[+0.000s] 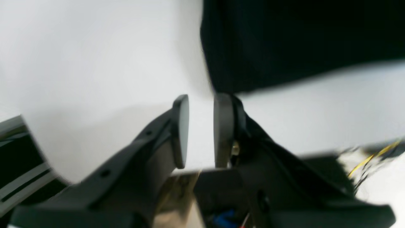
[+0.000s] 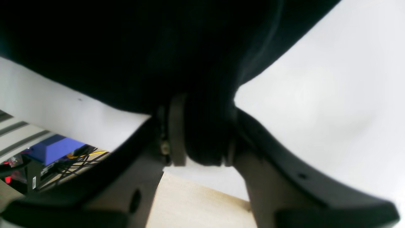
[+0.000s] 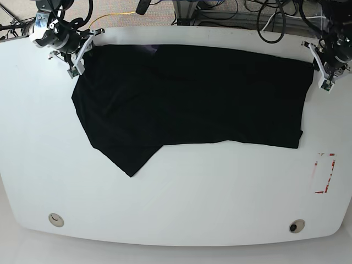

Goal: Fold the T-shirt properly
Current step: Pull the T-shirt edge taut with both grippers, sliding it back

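- The white tabletop [image 3: 176, 203] is bare along your near edge.
- The T-shirt [image 3: 192, 104] lies spread across the far half, one flap pointing toward you; judge folding barely begun.
- Right claw [image 2: 199, 136] is clenched on a shirt corner.
- Left claw [image 1: 201, 129] is released, just beside the shirt edge.

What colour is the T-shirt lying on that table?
Plain black; the T-shirt shows best in the base view, spread on the white table.
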You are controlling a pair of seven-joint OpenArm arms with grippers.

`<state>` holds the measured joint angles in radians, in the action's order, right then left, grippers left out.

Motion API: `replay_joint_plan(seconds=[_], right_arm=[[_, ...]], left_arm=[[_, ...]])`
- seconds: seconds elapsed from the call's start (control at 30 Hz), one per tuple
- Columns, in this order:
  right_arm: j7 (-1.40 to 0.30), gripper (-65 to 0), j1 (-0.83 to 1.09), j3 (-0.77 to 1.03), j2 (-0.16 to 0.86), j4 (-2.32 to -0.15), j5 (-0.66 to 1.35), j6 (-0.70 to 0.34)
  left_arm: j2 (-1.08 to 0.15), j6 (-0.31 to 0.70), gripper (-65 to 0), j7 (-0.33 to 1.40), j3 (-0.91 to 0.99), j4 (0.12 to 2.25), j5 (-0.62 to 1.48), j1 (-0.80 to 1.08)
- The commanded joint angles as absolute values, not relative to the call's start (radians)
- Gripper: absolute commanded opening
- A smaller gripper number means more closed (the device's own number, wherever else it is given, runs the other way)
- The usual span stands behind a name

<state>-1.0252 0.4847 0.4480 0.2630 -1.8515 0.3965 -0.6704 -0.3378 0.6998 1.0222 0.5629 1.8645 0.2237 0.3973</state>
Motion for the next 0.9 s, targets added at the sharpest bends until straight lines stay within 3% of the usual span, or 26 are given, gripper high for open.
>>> replay_joint_plan(seconds=[0.0, 0.1, 0.2, 0.33, 0.6, 0.7, 0.73, 0.87], right_arm=[[-1.015, -44.9, 0.473, 0.456, 0.275, -1.868, 0.407, -0.668], [-1.015, -43.8, 0.466, 0.456, 0.275, -1.868, 0.407, -0.668], [-1.017, -43.6, 0.464, 0.456, 0.275, -1.867, 0.409, -0.667], [-1.017, -43.4, 0.456, 0.456, 0.275, -1.863, 0.409, -0.667], [-1.018, -43.8, 0.444, 0.456, 0.257, -1.863, 0.404, -0.667], [-1.018, -44.1, 0.441, 0.456, 0.252, -1.865, 0.403, -0.667], [-1.018, -44.2, 0.441, 0.456, 0.251, -1.865, 0.403, -0.667], [-1.02, -46.8, 0.444, 0.456, 0.249, -1.867, 0.409, -0.667]], left_arm=[[-0.334, 0.698, -51.9, 1.013, 0.564, 1.877, 0.226, 0.361], [-0.325, 0.698, -41.5, 1.013, 0.567, 1.871, 0.182, 0.318], [-0.285, 0.698, -26.8, 1.01, 0.578, 1.856, 0.107, 0.282], [-0.28, 0.698, -21.3, 1.01, 0.598, 1.808, 0.091, 0.274], [-0.28, 0.698, -23.9, 1.007, 0.593, 1.647, 0.094, 0.245], [-0.277, 0.698, -27.6, 1.007, 0.59, 1.633, 0.094, 0.243], [-0.277, 0.698, -30.3, 1.007, 0.582, 1.633, 0.094, 0.243], [-0.278, 0.698, -52.2, 1.009, 0.572, 1.633, 0.093, 0.257]])
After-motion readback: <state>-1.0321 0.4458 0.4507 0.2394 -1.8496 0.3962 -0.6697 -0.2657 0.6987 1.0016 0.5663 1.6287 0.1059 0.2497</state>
